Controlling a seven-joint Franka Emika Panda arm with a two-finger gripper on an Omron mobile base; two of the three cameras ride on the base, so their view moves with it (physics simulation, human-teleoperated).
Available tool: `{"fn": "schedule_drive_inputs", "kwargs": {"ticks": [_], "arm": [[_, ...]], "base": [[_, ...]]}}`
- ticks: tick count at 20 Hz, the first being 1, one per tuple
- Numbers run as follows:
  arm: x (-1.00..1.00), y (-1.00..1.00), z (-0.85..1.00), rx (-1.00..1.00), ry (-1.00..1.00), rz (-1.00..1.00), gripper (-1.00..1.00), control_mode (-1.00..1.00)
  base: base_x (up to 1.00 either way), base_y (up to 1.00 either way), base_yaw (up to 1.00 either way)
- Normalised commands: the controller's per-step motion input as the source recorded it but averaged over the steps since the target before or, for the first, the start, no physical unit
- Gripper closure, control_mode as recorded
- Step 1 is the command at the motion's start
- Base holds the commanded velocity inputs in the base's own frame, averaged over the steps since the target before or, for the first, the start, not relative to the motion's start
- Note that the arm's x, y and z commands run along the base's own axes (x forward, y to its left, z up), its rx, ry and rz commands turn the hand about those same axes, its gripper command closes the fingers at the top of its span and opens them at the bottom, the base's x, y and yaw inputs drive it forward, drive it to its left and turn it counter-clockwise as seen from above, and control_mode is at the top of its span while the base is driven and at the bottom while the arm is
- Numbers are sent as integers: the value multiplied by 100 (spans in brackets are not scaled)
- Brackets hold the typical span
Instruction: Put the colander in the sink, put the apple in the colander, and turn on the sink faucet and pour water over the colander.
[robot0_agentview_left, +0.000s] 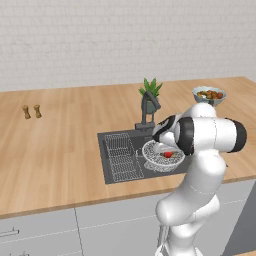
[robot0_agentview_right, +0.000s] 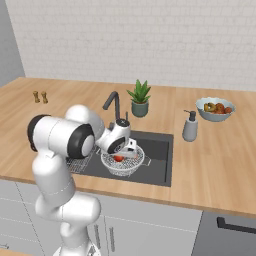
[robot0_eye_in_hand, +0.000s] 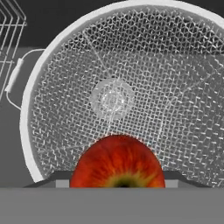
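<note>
The silvery mesh colander (robot0_agentview_left: 156, 161) (robot0_agentview_right: 131, 169) (robot0_eye_in_hand: 131, 65) sits inside the dark sink (robot0_agentview_left: 131, 134) (robot0_agentview_right: 157, 155), right of a wire rack. My gripper (robot0_agentview_left: 167, 149) (robot0_agentview_right: 124, 150) (robot0_eye_in_hand: 117, 181) reaches down into the colander, shut on the small red apple (robot0_agentview_left: 168, 154) (robot0_agentview_right: 118, 158) (robot0_eye_in_hand: 117, 164). In the hand view the apple sits between the two fingertips, just above the mesh floor; I cannot tell whether it touches the mesh. The dark arched faucet (robot0_agentview_left: 148, 107) (robot0_agentview_right: 114, 100) stands behind the basin, and no water is running.
A rectangular wire rack (robot0_agentview_left: 121, 157) (robot0_agentview_right: 80, 162) (robot0_eye_in_hand: 8, 26) fills the sink's left part. Behind it stand a potted plant (robot0_agentview_left: 151, 90) (robot0_agentview_right: 139, 97), a soap dispenser (robot0_agentview_right: 190, 127) and a fruit bowl (robot0_agentview_left: 209, 95) (robot0_agentview_right: 215, 108). Two small shakers (robot0_agentview_left: 31, 111) (robot0_agentview_right: 40, 96) stand far left.
</note>
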Motion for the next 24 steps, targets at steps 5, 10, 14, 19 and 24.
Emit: {"fn": "schedule_drive_inputs", "kwargs": {"ticks": [5,10,14,19,24], "arm": [[13,14,-32,0,2,0,100,-100],[6,2,-30,0,7,0,100,-100],[1,0,-24,0,6,0,100,-100],[12,0,-3,0,1,1,-100,-100],[15,0,2,0,0,3,-100,-100]], "base": [[0,0,0],[0,0,0],[0,0,0],[0,0,0],[0,0,0]]}}
